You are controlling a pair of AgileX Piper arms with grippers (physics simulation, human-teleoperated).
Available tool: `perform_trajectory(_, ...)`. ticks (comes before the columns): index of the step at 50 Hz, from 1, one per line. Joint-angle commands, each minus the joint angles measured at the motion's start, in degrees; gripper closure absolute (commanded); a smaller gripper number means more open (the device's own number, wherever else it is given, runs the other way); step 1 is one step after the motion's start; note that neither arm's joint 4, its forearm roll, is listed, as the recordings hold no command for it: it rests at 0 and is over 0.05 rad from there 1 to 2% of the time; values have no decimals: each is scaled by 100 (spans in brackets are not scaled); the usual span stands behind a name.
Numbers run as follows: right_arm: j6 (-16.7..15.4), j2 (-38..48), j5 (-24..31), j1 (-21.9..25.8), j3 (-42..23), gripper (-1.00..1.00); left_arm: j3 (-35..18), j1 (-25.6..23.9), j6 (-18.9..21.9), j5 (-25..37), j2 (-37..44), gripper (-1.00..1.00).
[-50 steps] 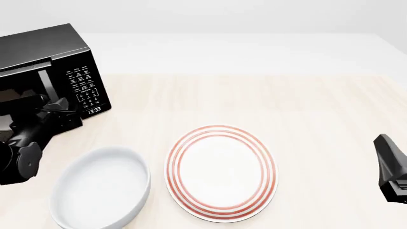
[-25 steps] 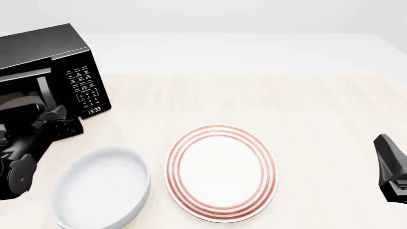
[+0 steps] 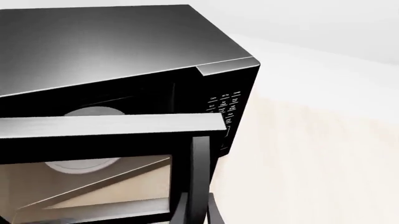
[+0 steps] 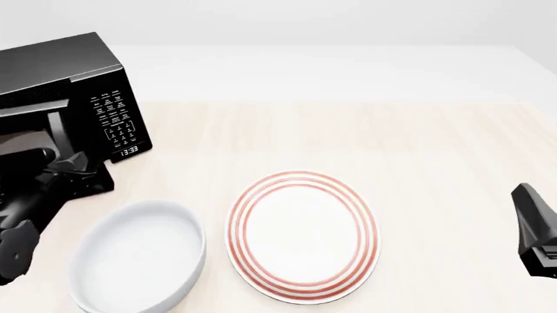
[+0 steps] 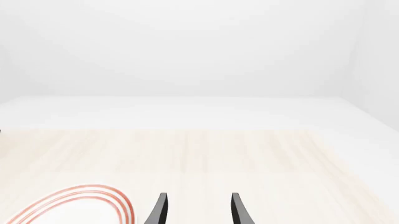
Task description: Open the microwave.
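gripping microwave (image 4: pixel 83 91) bar handle (image 3: pixel 198 177), left gripper (image 3: pixel 194 215); keypad facing fwd-right; right gripper (image 5: pixel 196 210) open

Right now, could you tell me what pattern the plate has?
White plate with concentric red rings around its rim; the front view shows it best.

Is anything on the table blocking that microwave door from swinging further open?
Nothing visible blocks it. The microwave door is partly open, with the left tool at its handle. The white bowl and striped plate sit nearer the camera, apart from it.
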Motion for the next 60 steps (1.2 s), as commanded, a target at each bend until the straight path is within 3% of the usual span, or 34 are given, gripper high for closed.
perform_trajectory(1,0,-1,1,-1,0,-100,-214,-105,-32,-370,-562,100)
perform_trajectory(15,0,1,-1,1,0,-100,139,-104,-105,-687,-686,100)
perform_trajectory(60,-1,2,-1,1,0,-100,915,-248,72,-493,-1759,100)
